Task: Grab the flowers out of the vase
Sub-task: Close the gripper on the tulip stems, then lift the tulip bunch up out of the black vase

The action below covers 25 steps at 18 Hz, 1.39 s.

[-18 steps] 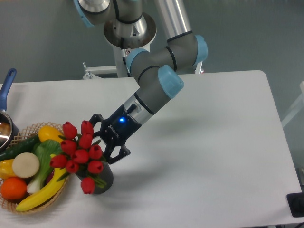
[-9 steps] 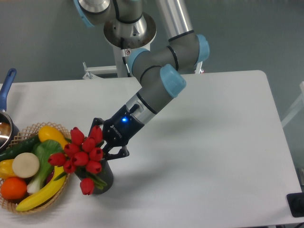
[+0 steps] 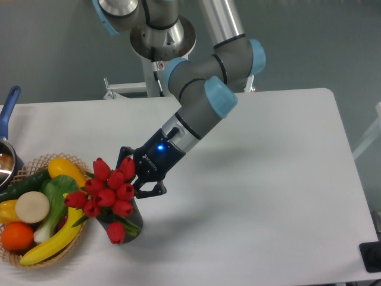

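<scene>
The arm slants down from upper right, its gripper (image 3: 138, 176) pinching the flowers (image 3: 107, 192) — about ten red tulips — from the right; their stems still sit in the vase (image 3: 126, 222); left, one wicker basket (image 3: 37, 256) holds toy fruit and vegetables — banana (image 3: 55, 241), orange (image 3: 16, 236); behind, a blue-handled saucepan (image 3: 7, 143).

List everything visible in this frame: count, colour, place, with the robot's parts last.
flowers: one bunch, red with green leaves, in the vase
vase: one, dark grey, front left of the table
basket: one, woven tan, left edge, holding toy fruit and vegetables
banana: one, yellow, in the basket
orange: one, orange, in the basket
pot: one, blue handle, far left, cut off
table: one, white
arm: one, grey with blue caps
claw: one, black, against the flowers
</scene>
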Tool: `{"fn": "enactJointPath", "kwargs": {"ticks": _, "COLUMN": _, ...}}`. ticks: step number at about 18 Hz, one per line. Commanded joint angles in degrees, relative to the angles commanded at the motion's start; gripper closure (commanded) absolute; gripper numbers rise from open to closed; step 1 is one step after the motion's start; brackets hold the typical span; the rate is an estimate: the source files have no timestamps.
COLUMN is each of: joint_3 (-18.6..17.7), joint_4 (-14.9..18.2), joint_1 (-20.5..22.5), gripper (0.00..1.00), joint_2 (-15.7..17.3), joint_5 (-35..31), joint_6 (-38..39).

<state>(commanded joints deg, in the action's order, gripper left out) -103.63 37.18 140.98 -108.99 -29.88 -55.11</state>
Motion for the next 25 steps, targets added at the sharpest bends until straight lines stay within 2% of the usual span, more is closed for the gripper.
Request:
{"fn": "enactJointPath", "kwargs": {"ticks": 5, "joint_3": 1.76, "joint_4": 0.00, "joint_1": 0.79, "gripper": 1.00, "joint_2": 1.14, "joint_5": 2.37, "joint_6": 4.13}}
{"fn": "enactJointPath", "kwargs": {"ticks": 17, "joint_3": 1.85, "joint_4": 0.09, "joint_1": 4.66, "gripper": 1.00, "joint_2": 6.06, "joint_5": 9.84, "joint_6": 8.09}}
{"fn": "enactJointPath", "kwargs": {"ticks": 25, "joint_3": 5.54, "joint_4": 0.09, "joint_1": 6.68, "gripper": 1.00, "joint_2": 6.68, "joint_5": 11.60, "joint_6": 12.57}}
